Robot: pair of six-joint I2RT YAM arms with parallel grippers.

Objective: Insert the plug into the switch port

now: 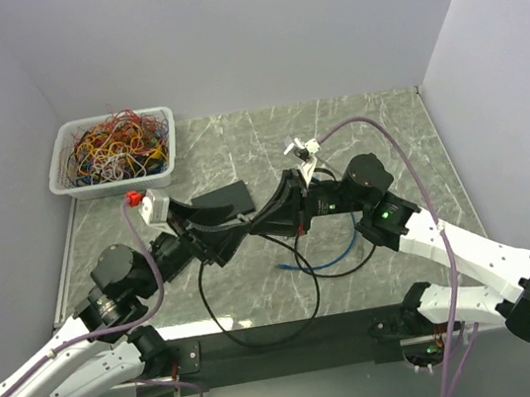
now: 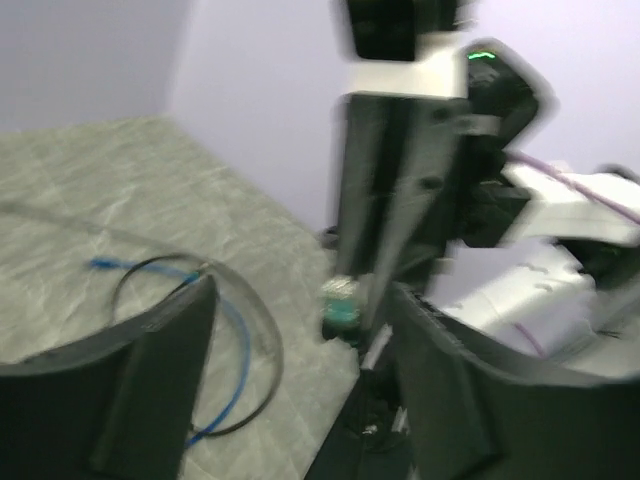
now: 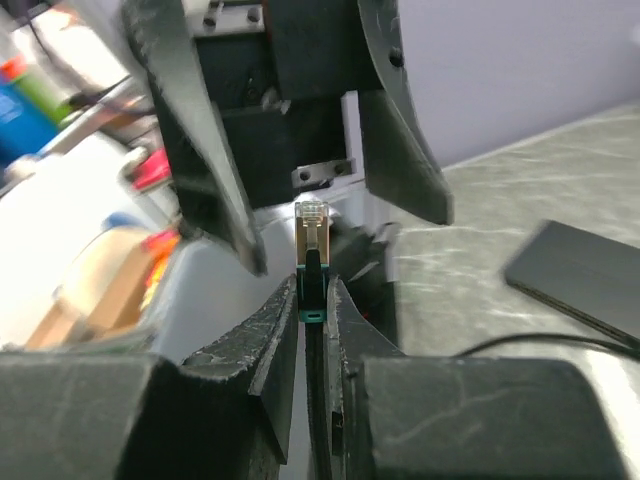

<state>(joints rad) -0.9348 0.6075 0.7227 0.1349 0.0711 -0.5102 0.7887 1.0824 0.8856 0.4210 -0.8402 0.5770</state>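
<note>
Top: arms angled inward over the tabletop (image 1: 385,131), left pincer (image 1: 236,237) facing right pincer (image 1: 259,225), near the flat black switch (image 1: 223,201). Left wrist: spread wide, blurred teal-booted plug (image 2: 340,303) ahead. Right wrist: clamped on the plug's boot, clear tip aimed into the gaping left pincer

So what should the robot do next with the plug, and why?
Probably the left gripper should back away from the plug: its fingers are spread open facing it, while the right gripper pinches it in the air, away from the switch.
</note>
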